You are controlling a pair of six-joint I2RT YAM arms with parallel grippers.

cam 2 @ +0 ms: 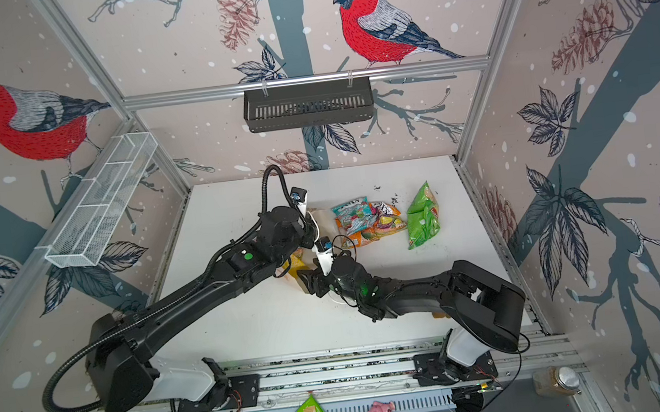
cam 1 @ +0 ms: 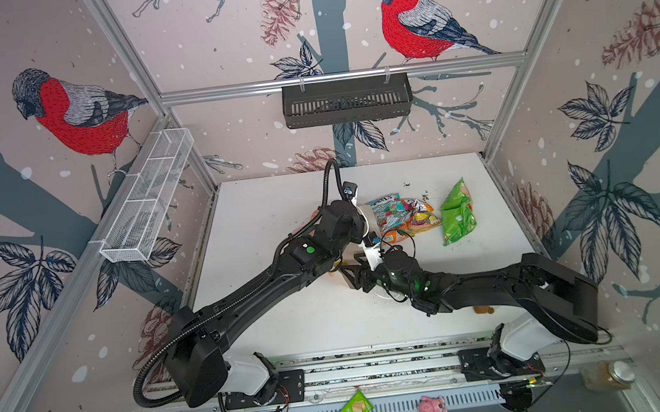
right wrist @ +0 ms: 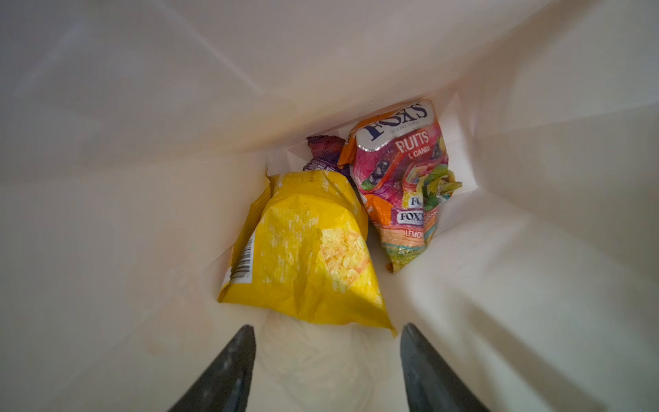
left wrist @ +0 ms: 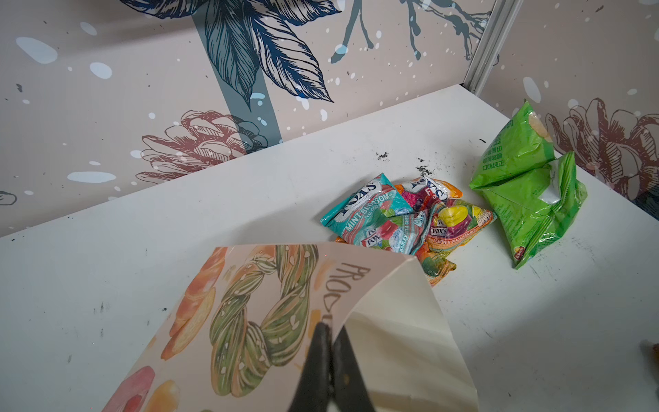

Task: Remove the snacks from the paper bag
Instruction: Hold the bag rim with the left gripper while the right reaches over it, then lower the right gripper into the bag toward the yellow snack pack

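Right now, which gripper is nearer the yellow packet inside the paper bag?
Right. The right gripper is inside the paper bag, jaws open just short of the yellow packet. The left gripper is outside, pinching the bag's rim.

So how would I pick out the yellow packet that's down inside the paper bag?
Start at the paper bag, whose edge the left gripper pinches, and look down inside it in the right wrist view. Three packets show at the bottom; the yellow packet is nearest the open right gripper. Unlike the orange Fox's packet and the purple packet beside it, it is plain yellow with a barcode.
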